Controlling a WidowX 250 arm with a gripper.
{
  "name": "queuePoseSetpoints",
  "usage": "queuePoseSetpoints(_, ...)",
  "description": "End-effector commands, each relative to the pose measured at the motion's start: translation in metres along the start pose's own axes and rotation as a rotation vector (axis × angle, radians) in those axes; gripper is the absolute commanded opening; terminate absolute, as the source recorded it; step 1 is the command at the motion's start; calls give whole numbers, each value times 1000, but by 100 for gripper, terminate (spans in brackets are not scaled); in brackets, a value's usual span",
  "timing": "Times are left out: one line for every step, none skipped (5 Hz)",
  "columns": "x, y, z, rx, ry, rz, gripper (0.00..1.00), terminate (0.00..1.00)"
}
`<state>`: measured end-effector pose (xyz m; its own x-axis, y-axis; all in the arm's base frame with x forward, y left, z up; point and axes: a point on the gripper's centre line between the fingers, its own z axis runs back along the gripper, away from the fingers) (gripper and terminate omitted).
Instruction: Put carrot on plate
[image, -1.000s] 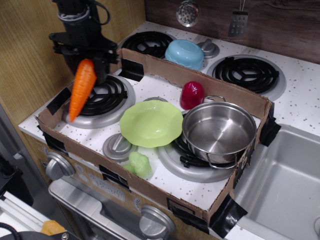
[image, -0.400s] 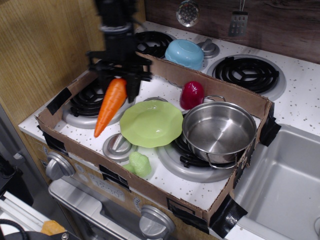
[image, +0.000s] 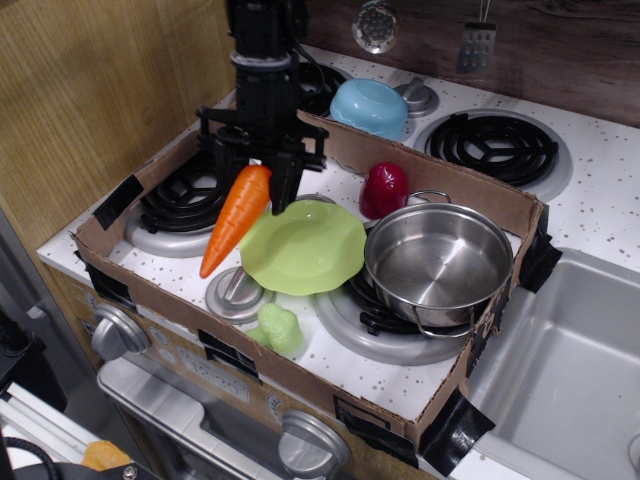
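The arm has moved to the right since a moment ago, and the carrot (image: 234, 220) now hangs right next to the plate (image: 303, 247) and not over the burner (image: 192, 200). The gripper (image: 263, 170) is squeezed tight on the carrot's top end, so the carrot dangles down with its pointy tip aimed low and to the left. It is up in the air, with its fat end near the plate's left rim and its tip over the white stove top.

The carrot looks like hard, smooth plastic. It is probably light and stiff, and it may be a bit slippery. Held only at the thick end, it could swing or twist. A hold nearer the middle would likely keep it steadier.

Around the plate sit a steel pot (image: 438, 262), a dark red toy (image: 384, 189), a blue bowl (image: 368, 107) and a small green toy (image: 278, 328), all but the bowl inside a cardboard box (image: 420, 395).
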<state>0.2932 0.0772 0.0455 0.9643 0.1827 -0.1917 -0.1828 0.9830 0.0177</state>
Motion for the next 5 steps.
queuePoseSetpoints(10, -4, 11, -37, -67, 5, 0, 0)
queuePoseSetpoints(13, -11, 5, -84, -110, 5, 0, 0)
queuePoseSetpoints(10, -13, 4, -105, -141, 23, 100, 0)
queuePoseSetpoints(10, -15, 6, -115, -153, 19, 100, 0)
queuePoseSetpoints(9, -16, 13, -106, -167, 30, 100, 0)
